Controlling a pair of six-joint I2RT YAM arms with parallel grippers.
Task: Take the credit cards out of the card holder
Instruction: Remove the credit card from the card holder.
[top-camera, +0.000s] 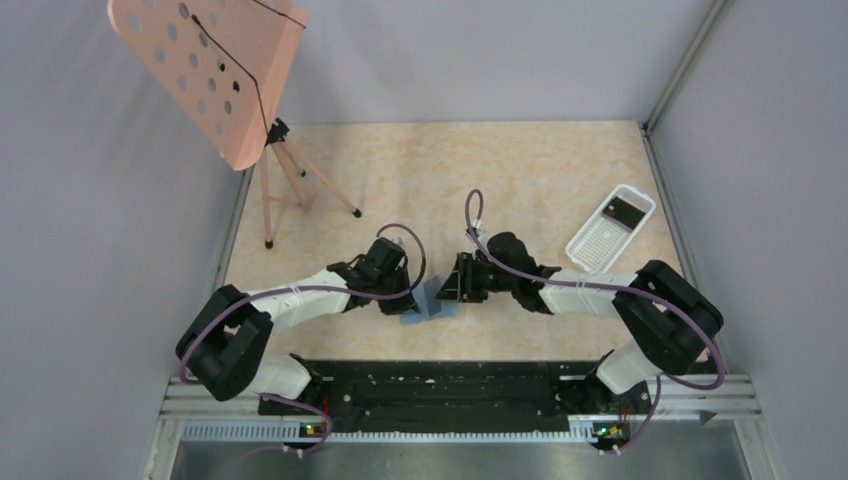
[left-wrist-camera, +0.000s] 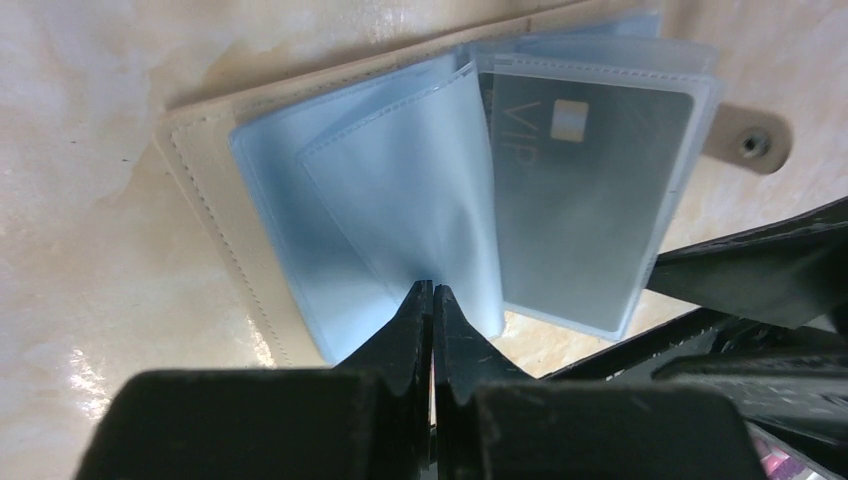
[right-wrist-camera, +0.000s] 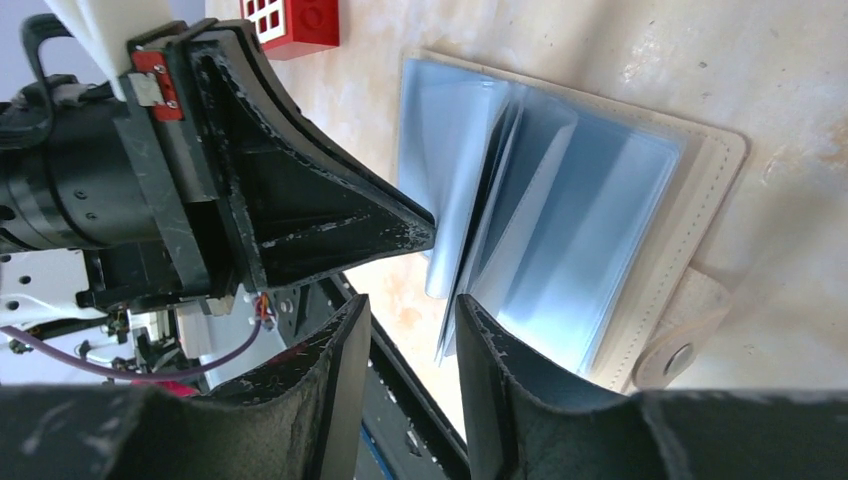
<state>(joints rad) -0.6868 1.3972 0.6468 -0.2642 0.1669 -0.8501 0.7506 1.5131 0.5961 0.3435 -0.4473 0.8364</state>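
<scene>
The card holder (left-wrist-camera: 215, 190) lies open on the table, tan outside, with light blue clear sleeves fanned up. It also shows in the top view (top-camera: 425, 306) and the right wrist view (right-wrist-camera: 600, 200). A grey credit card (left-wrist-camera: 590, 200) marked VIP sits inside a right-hand sleeve. My left gripper (left-wrist-camera: 432, 292) is shut, its tips pinching the near edge of a blue sleeve (left-wrist-camera: 420, 190). My right gripper (right-wrist-camera: 410, 315) is open at the holder's edge. Its right finger (right-wrist-camera: 490, 350) is beside the sleeve edges and these are between its jaws. The two grippers meet at the holder (top-camera: 432, 295).
A white perforated tray (top-camera: 600, 240) stands at the right with a dark card-like thing (top-camera: 625, 210) in it. A pink music stand (top-camera: 215, 70) on a tripod is at the back left. A red-and-white small object (right-wrist-camera: 290, 20) lies near the holder.
</scene>
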